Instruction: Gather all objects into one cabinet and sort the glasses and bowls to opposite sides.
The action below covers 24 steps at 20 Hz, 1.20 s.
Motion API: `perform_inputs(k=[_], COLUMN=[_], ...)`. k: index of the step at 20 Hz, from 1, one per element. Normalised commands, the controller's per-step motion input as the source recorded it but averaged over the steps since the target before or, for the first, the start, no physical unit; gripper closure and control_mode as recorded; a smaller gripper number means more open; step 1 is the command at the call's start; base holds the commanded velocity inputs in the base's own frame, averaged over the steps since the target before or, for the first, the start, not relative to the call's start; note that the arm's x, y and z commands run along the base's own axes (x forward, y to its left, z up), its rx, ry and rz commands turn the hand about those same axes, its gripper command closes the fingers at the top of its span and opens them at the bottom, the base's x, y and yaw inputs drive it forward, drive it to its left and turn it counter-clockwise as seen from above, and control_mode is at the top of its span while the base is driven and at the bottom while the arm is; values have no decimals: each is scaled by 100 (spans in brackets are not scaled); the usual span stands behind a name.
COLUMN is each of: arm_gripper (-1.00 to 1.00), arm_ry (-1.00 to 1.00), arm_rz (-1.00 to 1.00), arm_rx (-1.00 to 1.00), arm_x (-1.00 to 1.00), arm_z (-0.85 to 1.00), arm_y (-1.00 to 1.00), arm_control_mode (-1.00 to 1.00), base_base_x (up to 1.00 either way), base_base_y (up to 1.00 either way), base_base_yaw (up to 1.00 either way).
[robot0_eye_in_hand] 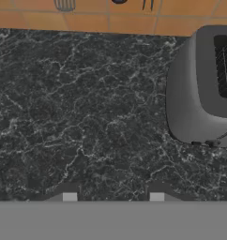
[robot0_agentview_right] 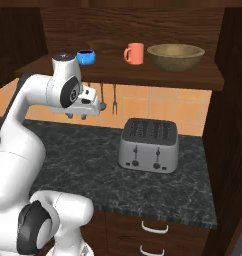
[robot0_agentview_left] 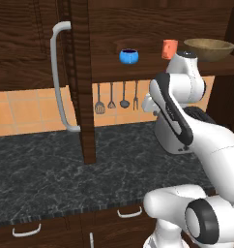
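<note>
Closest to the base cameras rose the white arm, bent up over the dark marbled counter (robot0_agentview_left: pixel 51 179), its hand pointing down above bare stone. Seen from the hand camera, the gripper (robot0_eye_in_hand: pixel 113 197) showed two small finger tips (robot0_eye_in_hand: pixel 69 197) standing apart with nothing between them — only counter lay beneath. Going left to right in the left base view: the cabinet door (robot0_agentview_left: pixel 82 72), dark brown wood grain, stood swung open edge-on, its long curved grey handle (robot0_agentview_left: pixel 61 77) on the left face. Past the door, on the open cabinet shelf (robot0_agentview_right: pixel 118 70), sat the blue bowl (robot0_agentview_left: pixel 129 56) toward the left end, then the orange-red cup (robot0_agentview_left: pixel 169 49) — its handle turned left in the right base view — and just beside it, at the right end, the wide tan wooden bowl (robot0_agentview_left: pixel 209 49). All three were upright and apart from one another. Below the shelf, slim metal utensils (robot0_agentview_left: pixel 111 97) hung in a row against the orange tiled wall (robot0_agentview_left: pixel 22 111). Further right on the counter stood the silver toaster (robot0_agentview_right: pixel 148 145), its slots up, near the gripper but not touched by it.
</note>
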Motion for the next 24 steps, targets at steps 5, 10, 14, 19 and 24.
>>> perform_inputs(k=[5,10,14,19,24], arm_gripper=[-100,-100,-100,-100,-100], arm_ry=[-1,-16,-3,0,1], arm_rz=[0,-2,-6,-7,-3], arm_rx=[0,0,0,0,1], arm_x=[-60,-100,-72,-68,-57], arm_z=[0,23,62,60,35], arm_y=[0,0,-6,-14,-8], arm_control_mode=[-100,-100,-100,-100,-100], base_base_x=[0,0,0,0,0], base_base_y=[0,0,0,0,0], base_base_yaw=[0,0,0,0,0])
